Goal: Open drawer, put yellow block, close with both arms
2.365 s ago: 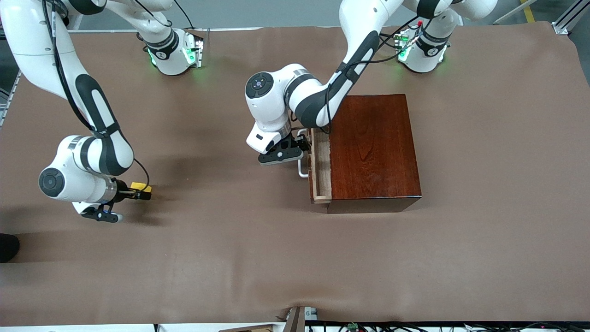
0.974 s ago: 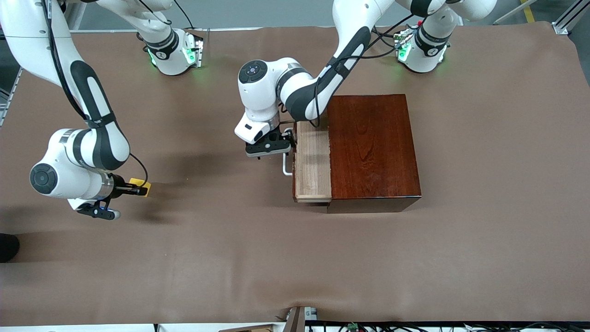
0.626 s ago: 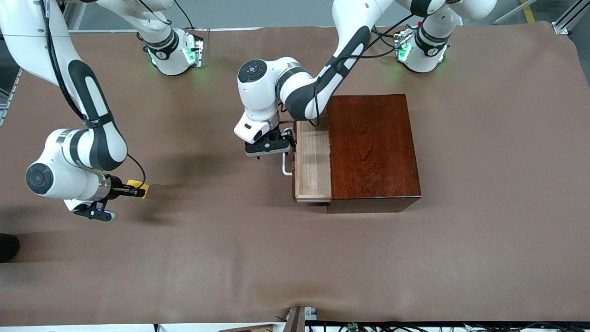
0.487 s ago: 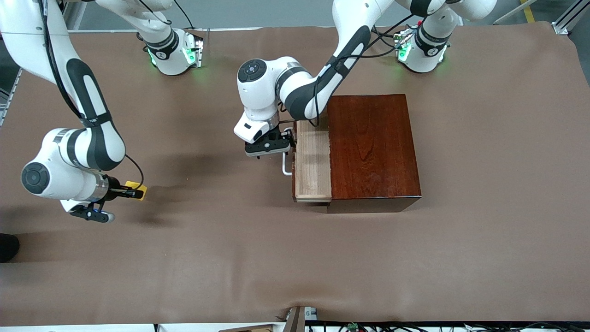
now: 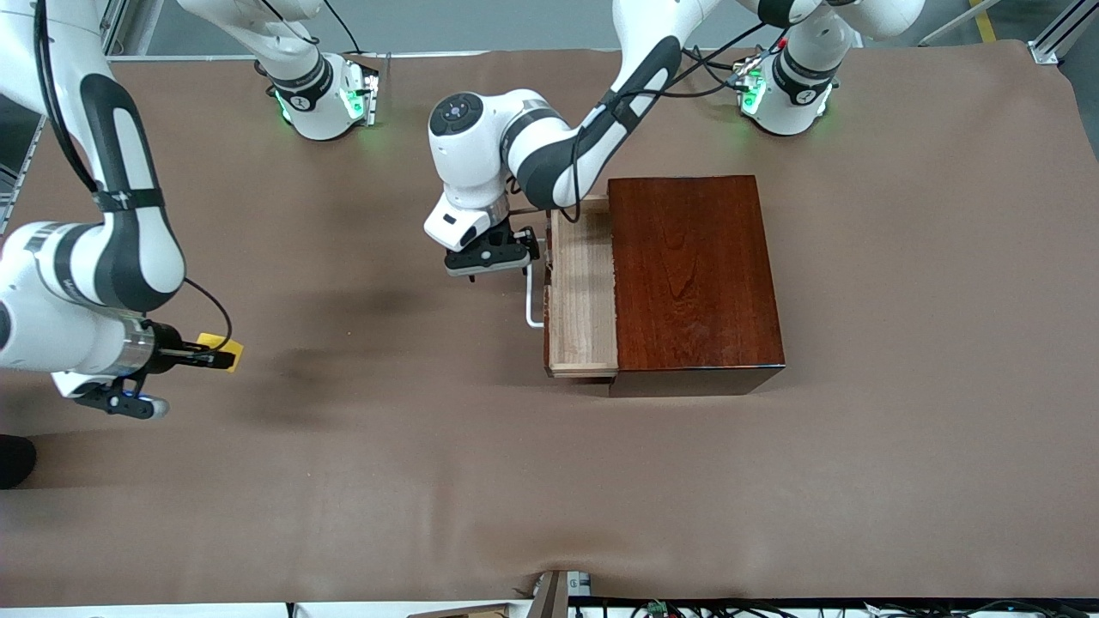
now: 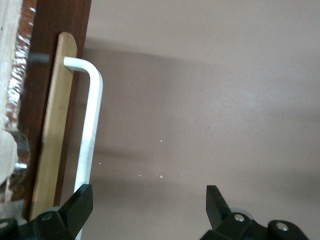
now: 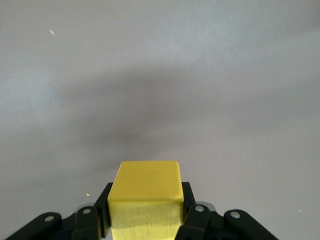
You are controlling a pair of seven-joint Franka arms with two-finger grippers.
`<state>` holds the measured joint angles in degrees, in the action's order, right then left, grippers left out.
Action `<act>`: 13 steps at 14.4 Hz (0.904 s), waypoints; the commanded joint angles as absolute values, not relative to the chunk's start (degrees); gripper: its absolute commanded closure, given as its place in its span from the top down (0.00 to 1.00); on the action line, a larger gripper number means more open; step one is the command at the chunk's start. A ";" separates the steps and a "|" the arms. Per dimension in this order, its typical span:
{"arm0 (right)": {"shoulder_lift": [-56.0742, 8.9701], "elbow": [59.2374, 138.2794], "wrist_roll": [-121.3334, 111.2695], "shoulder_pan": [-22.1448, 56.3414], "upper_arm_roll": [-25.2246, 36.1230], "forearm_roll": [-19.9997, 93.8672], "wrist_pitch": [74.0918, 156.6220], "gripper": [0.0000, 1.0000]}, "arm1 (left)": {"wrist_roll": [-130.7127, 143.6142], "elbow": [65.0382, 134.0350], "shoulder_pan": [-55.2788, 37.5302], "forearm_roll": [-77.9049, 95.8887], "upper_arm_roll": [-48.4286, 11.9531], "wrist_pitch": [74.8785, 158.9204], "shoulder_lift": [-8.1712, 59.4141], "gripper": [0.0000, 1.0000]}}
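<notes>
The reddish-brown wooden box (image 5: 695, 275) stands near the table's middle with its drawer (image 5: 582, 292) pulled partly out, showing pale wood inside. The white handle (image 5: 531, 302) shows on the drawer's front, also in the left wrist view (image 6: 90, 125). My left gripper (image 5: 486, 257) is open, beside the handle and off it, one fingertip (image 6: 80, 202) close to the bar. My right gripper (image 5: 206, 354) is shut on the yellow block (image 5: 220, 350) and holds it above the table at the right arm's end. The block shows at the bottom of the right wrist view (image 7: 145, 197).
The brown table cover (image 5: 549, 481) is bare between the block and the drawer. The two arm bases (image 5: 326, 94) (image 5: 786, 94) stand along the table's edge farthest from the front camera.
The drawer slid out from the box, pulled by my left gripper, which has now let go of the handle and risen. My right gripper lifted the yellow block and drew toward the right arm's end.
</notes>
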<state>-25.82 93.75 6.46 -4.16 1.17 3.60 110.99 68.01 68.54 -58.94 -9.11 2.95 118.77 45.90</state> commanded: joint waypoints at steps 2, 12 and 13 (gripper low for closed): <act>-25.66 88.61 6.24 -5.71 0.62 4.13 105.49 0.00 | 68.82 67.50 -59.33 -8.53 3.16 116.20 45.35 1.00; -21.63 80.24 7.90 -6.42 0.18 4.57 92.82 0.00 | 65.48 70.05 -55.38 -9.23 6.06 94.34 24.81 1.00; -20.66 80.16 10.17 -6.16 0.00 5.44 91.25 0.00 | 65.13 70.05 -54.15 -9.40 6.15 91.96 23.05 1.00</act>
